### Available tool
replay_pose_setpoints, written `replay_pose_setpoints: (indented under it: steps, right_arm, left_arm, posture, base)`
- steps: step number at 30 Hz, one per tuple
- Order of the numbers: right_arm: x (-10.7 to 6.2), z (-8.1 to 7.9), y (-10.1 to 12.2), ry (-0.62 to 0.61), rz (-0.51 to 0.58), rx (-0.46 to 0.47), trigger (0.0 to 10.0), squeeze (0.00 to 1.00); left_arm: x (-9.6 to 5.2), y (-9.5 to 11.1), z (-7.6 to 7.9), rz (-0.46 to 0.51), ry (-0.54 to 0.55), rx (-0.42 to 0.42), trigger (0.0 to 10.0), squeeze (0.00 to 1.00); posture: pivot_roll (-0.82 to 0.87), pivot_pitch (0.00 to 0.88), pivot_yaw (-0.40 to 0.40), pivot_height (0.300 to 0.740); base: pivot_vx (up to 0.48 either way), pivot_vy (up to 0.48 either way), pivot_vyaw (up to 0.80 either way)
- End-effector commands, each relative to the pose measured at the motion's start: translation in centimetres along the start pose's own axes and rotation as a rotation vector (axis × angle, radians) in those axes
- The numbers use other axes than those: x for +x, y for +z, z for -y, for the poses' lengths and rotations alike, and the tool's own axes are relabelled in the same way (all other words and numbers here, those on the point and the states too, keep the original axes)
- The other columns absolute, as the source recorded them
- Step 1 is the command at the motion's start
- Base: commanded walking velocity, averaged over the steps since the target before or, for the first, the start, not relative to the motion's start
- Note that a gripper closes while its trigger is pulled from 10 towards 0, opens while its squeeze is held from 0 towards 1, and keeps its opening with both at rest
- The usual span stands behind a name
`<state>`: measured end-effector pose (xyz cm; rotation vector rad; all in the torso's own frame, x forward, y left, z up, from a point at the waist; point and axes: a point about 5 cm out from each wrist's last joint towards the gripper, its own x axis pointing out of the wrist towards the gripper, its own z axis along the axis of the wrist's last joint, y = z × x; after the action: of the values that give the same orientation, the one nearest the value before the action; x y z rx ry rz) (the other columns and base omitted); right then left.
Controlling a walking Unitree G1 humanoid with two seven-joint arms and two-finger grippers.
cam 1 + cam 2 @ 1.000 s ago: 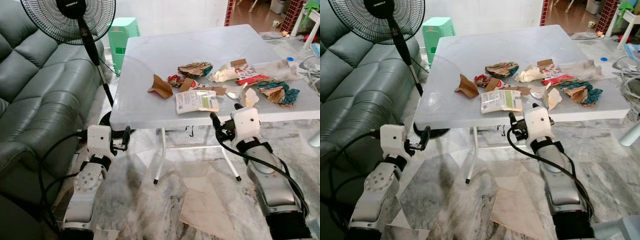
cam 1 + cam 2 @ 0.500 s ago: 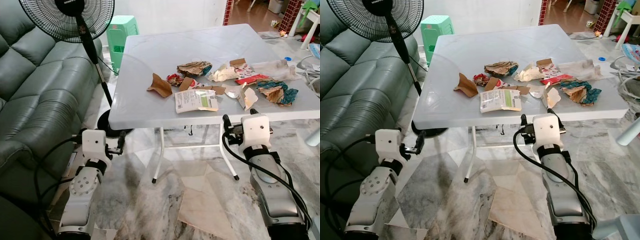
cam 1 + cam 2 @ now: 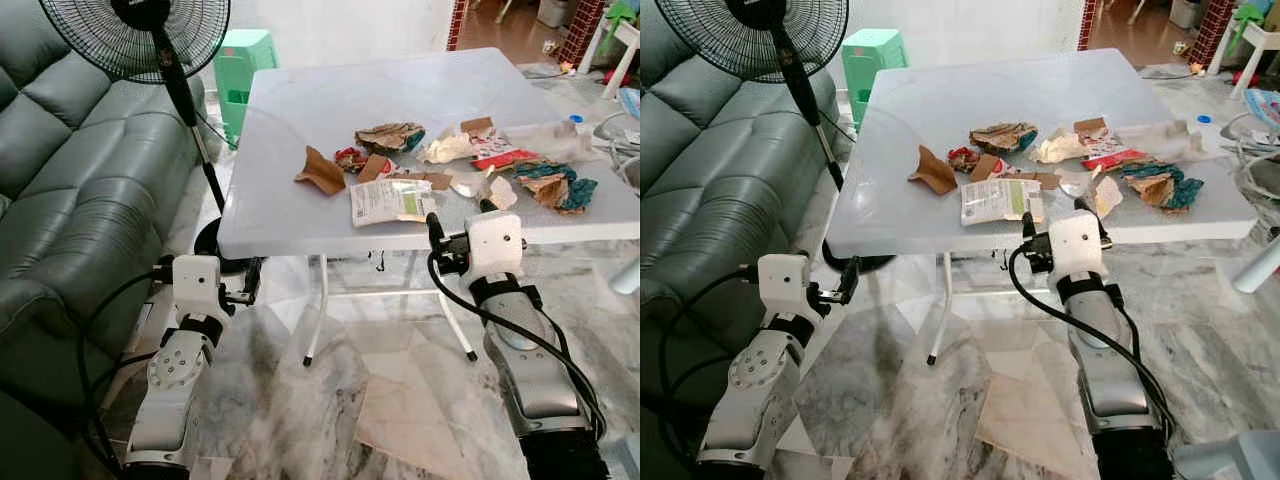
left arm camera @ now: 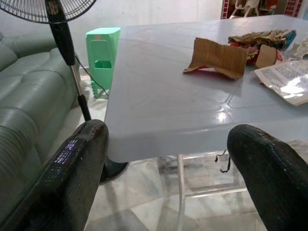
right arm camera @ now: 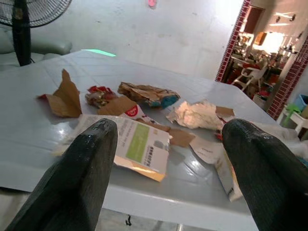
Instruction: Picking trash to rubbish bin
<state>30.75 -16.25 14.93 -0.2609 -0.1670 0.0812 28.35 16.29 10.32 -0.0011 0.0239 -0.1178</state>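
A: We log the worktop [image 3: 300, 150] as pale grey, its near edge running just beyond both hands. Left of it stand a fan [image 3: 140, 35] and a grey-green sofa [image 3: 70, 180]; a green stool [image 3: 240, 60] sits at the far left corner. Marble floor [image 3: 380, 400] lies open under and in front of the worktop.

B: Where is the trash?

A: We see it strewn across the near half of the worktop. A white printed packet [image 3: 390, 201] lies nearest the near edge; a folded brown cardboard scrap [image 3: 322, 172] sits to its left, apart. Farther off: a crumpled brown-and-teal wrapper [image 3: 390, 137], crumpled white paper [image 3: 447, 148], a red-and-white wrapper [image 3: 500, 155], and a teal-brown wad [image 3: 560, 187] at the right.

B: Hands?

A: We note the right hand [image 5: 163, 159] at the near edge, just before the packet, fingers spread wide, holding nothing. The left hand [image 4: 168, 168] is below the near left corner, fingers likewise wide apart and empty.
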Motion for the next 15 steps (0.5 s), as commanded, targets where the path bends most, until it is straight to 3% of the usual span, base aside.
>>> replay_pose_setpoints:
  steps: [1, 15]
  right_arm:
    - [0.07, -0.17, 0.41, 0.015, 0.019, 0.002, 10.0, 0.00]
    - [-0.05, 0.16, 0.40, 0.025, 0.017, -0.006, 10.0, 0.00]
  left_arm:
    - [-0.02, 0.52, -0.08, 0.020, -0.002, 0.006, 10.0, 0.00]
    - [0.19, 0.25, 0.80, 0.011, -0.027, -0.008, 10.0, 0.00]
  posture:
    - [-0.05, 0.021, 0.048, 0.740]
    - [-0.06, 0.023, 0.042, 0.740]
  base:
    - [0.375, 0.000, 0.00]
    - [0.411, 0.000, 0.00]
